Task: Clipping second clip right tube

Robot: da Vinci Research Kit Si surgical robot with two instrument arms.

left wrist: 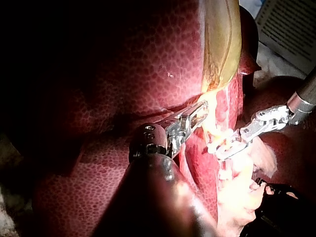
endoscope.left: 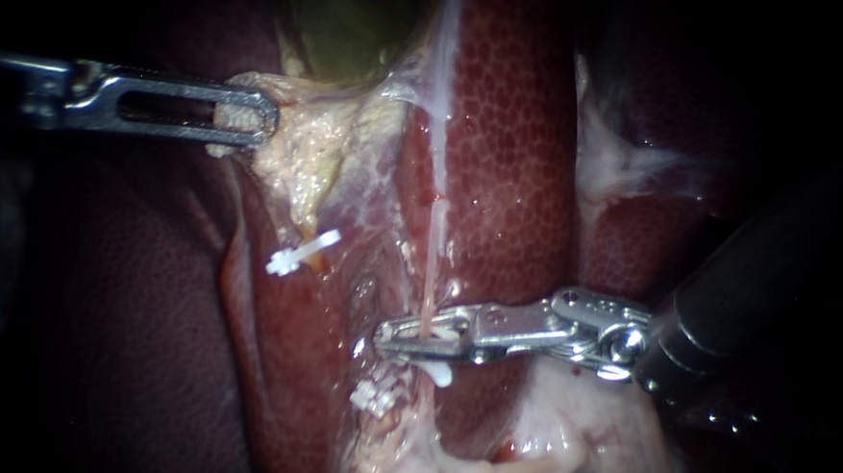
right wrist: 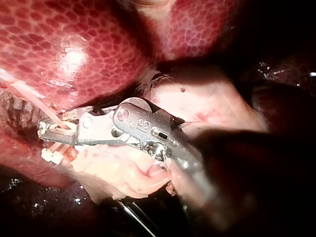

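Endoscope light falls strongest on the liver (endoscope.left: 512, 155) around the right instrument (endoscope.left: 387, 339), whose metal throws hard glare; the clip (endoscope.left: 440, 370) below its jaws shows stark white. Behind both shafts all sinks into black. The pale tissue (endoscope.left: 296, 153) gripped by the left instrument (endoscope.left: 254, 117) is brightly lit. In the right wrist view 1 glare spot sits on the liver ahead of the jaws.
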